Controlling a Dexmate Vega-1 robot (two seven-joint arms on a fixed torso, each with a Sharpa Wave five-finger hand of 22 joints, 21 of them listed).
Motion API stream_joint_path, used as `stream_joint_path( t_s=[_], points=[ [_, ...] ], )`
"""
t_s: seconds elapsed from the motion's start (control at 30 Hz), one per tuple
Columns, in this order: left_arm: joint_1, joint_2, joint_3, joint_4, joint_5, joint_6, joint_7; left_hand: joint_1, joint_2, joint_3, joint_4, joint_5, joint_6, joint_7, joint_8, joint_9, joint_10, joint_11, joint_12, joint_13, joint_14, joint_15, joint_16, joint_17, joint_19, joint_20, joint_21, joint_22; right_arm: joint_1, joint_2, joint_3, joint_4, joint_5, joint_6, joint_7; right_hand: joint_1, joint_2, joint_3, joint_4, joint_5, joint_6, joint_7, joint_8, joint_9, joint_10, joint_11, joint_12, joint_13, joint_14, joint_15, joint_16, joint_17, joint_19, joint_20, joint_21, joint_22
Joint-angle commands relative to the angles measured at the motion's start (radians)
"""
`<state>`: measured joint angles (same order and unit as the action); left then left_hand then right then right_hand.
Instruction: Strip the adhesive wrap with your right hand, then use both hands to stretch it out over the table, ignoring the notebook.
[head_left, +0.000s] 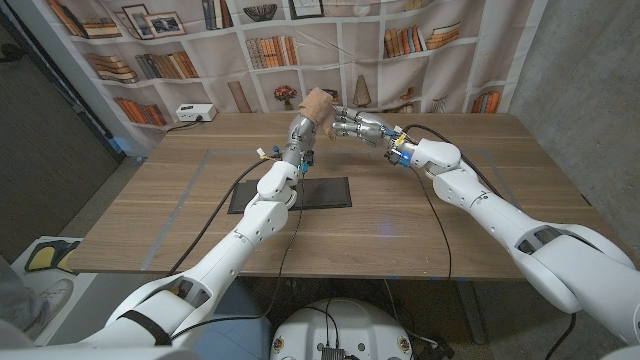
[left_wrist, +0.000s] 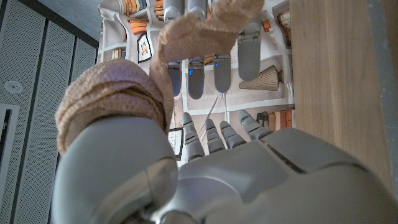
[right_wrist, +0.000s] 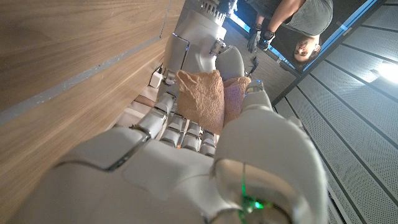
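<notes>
Spanning the scene: long wooden table (head_left: 420, 215) with plank grain, backed by a printed bookshelf backdrop (head_left: 200, 50).
Left arm: white and grey, reaching from the near left corner up toward the table's far middle, a black cable running along it.
Right arm: white and grey, reaching in from the near right, bent toward the same spot.
Person: a figure in a grey top (right_wrist: 297, 25) beyond the table, seen in the right wrist view.
Notebook: flat black rectangular notebook (head_left: 325, 192) lying on the table just beside the left forearm, apart from both hands.
Socket box: small white box (head_left: 195, 113) at the table's far left edge.
Left hand: grey metal left hand (head_left: 301, 134) raised above the table, fingers open, the roll of wrap at its thumb.
Right hand: grey metal right hand (head_left: 358, 127) level with the left one, fingertips (left_wrist: 214, 71) meeting it; thumb and fingers pinch the loose end of the wrap.
Wrap: tan crinkled adhesive wrap (head_left: 317, 103), held in the air between the two hands over the far middle of the table; a short strip (left_wrist: 186, 28) runs from the roll to the right hand's fingers.
</notes>
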<state>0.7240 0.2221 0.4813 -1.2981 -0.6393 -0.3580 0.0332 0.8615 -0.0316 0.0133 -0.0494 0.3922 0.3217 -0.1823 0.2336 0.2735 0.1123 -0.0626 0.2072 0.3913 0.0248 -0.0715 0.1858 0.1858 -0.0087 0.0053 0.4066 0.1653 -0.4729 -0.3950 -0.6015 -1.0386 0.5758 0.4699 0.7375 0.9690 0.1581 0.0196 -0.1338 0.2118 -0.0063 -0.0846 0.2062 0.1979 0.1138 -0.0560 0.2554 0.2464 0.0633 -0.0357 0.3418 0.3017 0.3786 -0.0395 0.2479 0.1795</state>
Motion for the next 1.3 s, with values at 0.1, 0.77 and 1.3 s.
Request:
stream_joint_path(
  t_s=[0.1, 0.77, 1.3],
  points=[
    [0.002, 0.006, 0.008, -0.006, 0.012, 0.011, 0.005, 0.015, 0.002, -0.012, 0.0, 0.018, 0.008, -0.002, -0.005, 0.0, 0.001, -0.01, 0.005, -0.005, 0.002, -0.002, 0.01, 0.004, 0.009, -0.003, -0.011, 0.004, 0.028, 0.038, 0.005, 0.077, 0.04, 0.017, 0.091, 0.02, 0.003, 0.015, -0.002, -0.006, -0.034, -0.02, -0.006, 0.004, 0.05, 0.005, 0.021, 0.01, 0.025, -0.084, 0.02, 0.02, 0.018, -0.023, 0.005, 0.005],
    [0.004, 0.007, 0.012, -0.016, 0.016, 0.019, 0.008, 0.021, 0.007, -0.018, 0.001, 0.031, 0.009, -0.002, -0.007, -0.002, 0.005, -0.011, 0.007, -0.013, 0.005, -0.002, 0.011, 0.004, 0.013, 0.001, -0.022, 0.004, 0.016, 0.031, 0.017, 0.056, 0.049, -0.005, 0.091, 0.114, 0.01, 0.101, -0.009, -0.016, 0.016, -0.025, 0.014, 0.004, 0.166, -0.07, 0.089, 0.094, 0.302, -0.194, 0.233, 0.178, 0.188, -0.057, 0.108, 0.046],
    [0.013, 0.02, 0.002, -0.015, -0.003, 0.025, -0.009, 0.023, 0.012, -0.023, 0.003, 0.039, 0.016, -0.003, -0.005, -0.003, 0.006, -0.01, 0.008, -0.018, 0.007, -0.001, 0.011, 0.004, 0.016, 0.003, -0.031, 0.004, -0.011, 0.001, 0.016, -0.019, 0.037, -0.045, 0.046, 0.136, -0.026, 0.094, -0.004, -0.022, 0.147, -0.014, 0.033, 0.007, 0.295, -0.066, 0.217, 0.177, 0.492, -0.192, 0.342, 0.302, 0.273, -0.052, 0.228, 0.101]
  ],
)
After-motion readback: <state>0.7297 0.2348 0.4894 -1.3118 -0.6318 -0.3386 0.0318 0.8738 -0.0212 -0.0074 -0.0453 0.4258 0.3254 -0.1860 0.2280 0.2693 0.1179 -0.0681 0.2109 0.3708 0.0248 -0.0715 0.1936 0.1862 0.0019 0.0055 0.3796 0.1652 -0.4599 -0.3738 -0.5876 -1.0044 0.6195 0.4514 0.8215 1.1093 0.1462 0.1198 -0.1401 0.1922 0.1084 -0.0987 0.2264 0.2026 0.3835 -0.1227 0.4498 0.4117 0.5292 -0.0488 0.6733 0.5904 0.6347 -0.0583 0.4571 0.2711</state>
